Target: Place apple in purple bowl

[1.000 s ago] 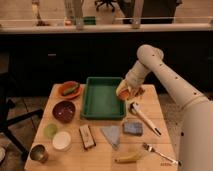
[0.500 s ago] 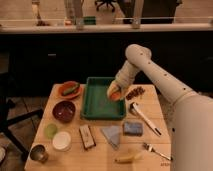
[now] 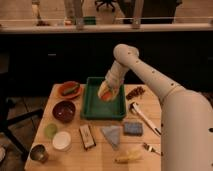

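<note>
Over the green tray (image 3: 90, 109) at the table's (image 3: 80, 160) far edge, the gripper (image 3: 107, 91) is clamped on the apple (image 3: 105, 95) and hides its upper part from us, the fingers blurring into the fruit. The arm (image 3: 150, 75) is cut off by the picture's right and bottom edges and covers the table's near right corner. The dark cluster (image 3: 135, 92) by the far right edge is perhaps nuts or dried fruit; we cannot tell.

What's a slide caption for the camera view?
Gripper, shut on the apple, hovers over the green tray; purple bowl sits beside the tray.
</note>
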### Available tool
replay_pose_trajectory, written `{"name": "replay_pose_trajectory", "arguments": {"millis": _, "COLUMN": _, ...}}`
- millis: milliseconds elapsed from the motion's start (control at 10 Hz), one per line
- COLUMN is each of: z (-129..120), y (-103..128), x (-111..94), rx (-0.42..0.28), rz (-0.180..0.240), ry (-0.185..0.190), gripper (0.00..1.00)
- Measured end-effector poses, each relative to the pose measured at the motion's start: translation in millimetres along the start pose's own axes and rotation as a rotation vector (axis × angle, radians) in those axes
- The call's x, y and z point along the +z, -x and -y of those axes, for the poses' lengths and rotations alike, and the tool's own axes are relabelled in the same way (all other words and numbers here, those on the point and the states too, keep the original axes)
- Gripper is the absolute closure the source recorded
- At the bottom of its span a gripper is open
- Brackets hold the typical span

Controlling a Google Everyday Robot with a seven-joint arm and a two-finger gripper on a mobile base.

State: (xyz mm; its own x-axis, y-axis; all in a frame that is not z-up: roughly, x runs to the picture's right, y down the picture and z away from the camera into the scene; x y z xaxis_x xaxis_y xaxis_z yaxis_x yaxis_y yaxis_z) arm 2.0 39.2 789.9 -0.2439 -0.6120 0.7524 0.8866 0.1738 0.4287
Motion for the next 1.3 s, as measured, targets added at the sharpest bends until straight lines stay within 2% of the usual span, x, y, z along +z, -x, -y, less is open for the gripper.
{"name": "replay_pose_trajectory", "arguments": {"millis": 300, "z": 25.4, "y": -4.8, "x": 15.1, "rx": -0.058, "rz": 0.029, "ry": 0.014, "gripper": 1.00}}
{"name": "replay_pose_trajectory", "arguments": {"millis": 700, "z": 58.9, "y": -10.3, "x": 37.8, "rx": -0.136, "rz": 0.061, "ry": 0.050, "gripper": 1.00}}
{"name": "replay_pose_trajectory", "arguments": {"millis": 1300, "z": 59.0, "y": -10.3, "x": 37.6, "rx": -0.137, "rz": 0.060, "ry": 0.051, "gripper": 1.00}}
